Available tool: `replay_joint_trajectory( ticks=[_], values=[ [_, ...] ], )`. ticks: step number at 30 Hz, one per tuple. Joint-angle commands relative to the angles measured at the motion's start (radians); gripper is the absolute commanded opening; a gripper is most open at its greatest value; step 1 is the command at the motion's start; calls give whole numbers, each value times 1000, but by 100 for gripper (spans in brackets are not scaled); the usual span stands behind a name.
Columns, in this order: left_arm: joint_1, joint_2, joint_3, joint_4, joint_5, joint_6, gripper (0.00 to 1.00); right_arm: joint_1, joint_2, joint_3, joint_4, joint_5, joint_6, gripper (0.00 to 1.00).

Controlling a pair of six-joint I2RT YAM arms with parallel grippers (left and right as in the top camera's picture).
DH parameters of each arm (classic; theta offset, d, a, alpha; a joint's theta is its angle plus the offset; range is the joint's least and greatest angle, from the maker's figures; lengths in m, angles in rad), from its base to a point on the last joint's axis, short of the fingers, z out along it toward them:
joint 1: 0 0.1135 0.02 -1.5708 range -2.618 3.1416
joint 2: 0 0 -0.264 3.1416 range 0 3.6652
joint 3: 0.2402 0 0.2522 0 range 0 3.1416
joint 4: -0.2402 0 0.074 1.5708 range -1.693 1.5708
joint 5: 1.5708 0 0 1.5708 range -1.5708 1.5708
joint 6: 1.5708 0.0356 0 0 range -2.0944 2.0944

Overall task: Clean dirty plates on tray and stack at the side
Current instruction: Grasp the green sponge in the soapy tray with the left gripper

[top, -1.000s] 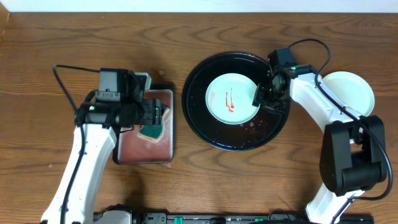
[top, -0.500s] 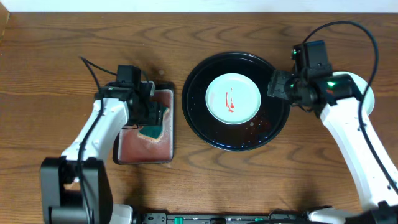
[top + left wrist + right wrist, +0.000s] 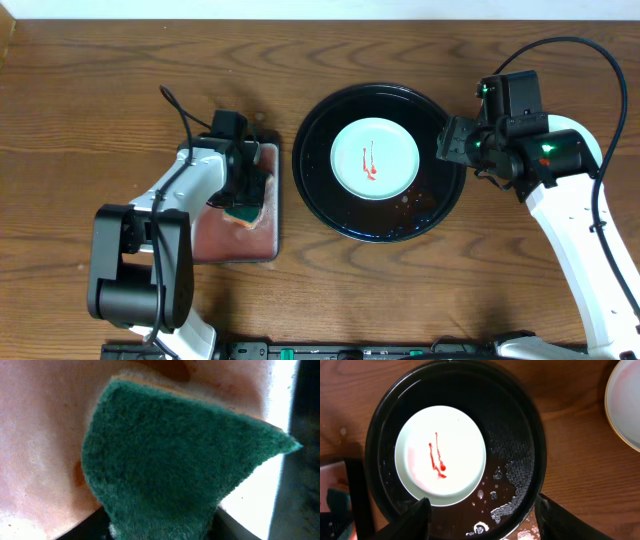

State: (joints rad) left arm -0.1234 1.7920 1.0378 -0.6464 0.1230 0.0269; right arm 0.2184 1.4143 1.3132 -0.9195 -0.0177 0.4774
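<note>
A pale mint plate (image 3: 374, 158) with a red sauce smear lies in the round black tray (image 3: 320, 185); both show in the right wrist view, the plate (image 3: 440, 455) inside the tray (image 3: 525, 435). My right gripper (image 3: 450, 141) hovers open and empty above the tray's right rim, its fingers (image 3: 482, 520) spread wide. A pale plate (image 3: 590, 140) lies on the table at the right, largely hidden by my arm; its edge shows in the right wrist view (image 3: 622, 402). My left gripper (image 3: 245, 185) is closing on a green sponge (image 3: 175, 465) over the small rectangular tray.
The small rectangular tray (image 3: 215, 240) with a pinkish wet inside sits left of the black tray. Water drops and foam (image 3: 515, 495) lie on the black tray's floor near its right rim. Bare wooden table surrounds everything.
My right gripper has drawn back from the plate to above the tray's right rim. My left gripper has swung down onto the sponge in the small tray.
</note>
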Motion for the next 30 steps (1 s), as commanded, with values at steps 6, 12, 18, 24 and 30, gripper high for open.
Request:
replay_joint_trajectory(
  ticks=[6,12,18,24,30],
  values=[
    [-13,13,-6,-6,-149,-70,10,4,-10,10,-15,13,-15,63],
    [-13,13,-6,-12,-188,-92,7,4,-10,10,-27,13,-16,63],
    [-13,11,-6,-28,-188,-92,8,4,-10,10,-28,13,-16,63],
    [-13,-30,-5,-52,-228,-137,7,4,-10,10,-28,13,-16,64],
    [-13,-74,-5,-52,-265,-163,7,4,-10,10,-28,13,-16,64]
  ],
)
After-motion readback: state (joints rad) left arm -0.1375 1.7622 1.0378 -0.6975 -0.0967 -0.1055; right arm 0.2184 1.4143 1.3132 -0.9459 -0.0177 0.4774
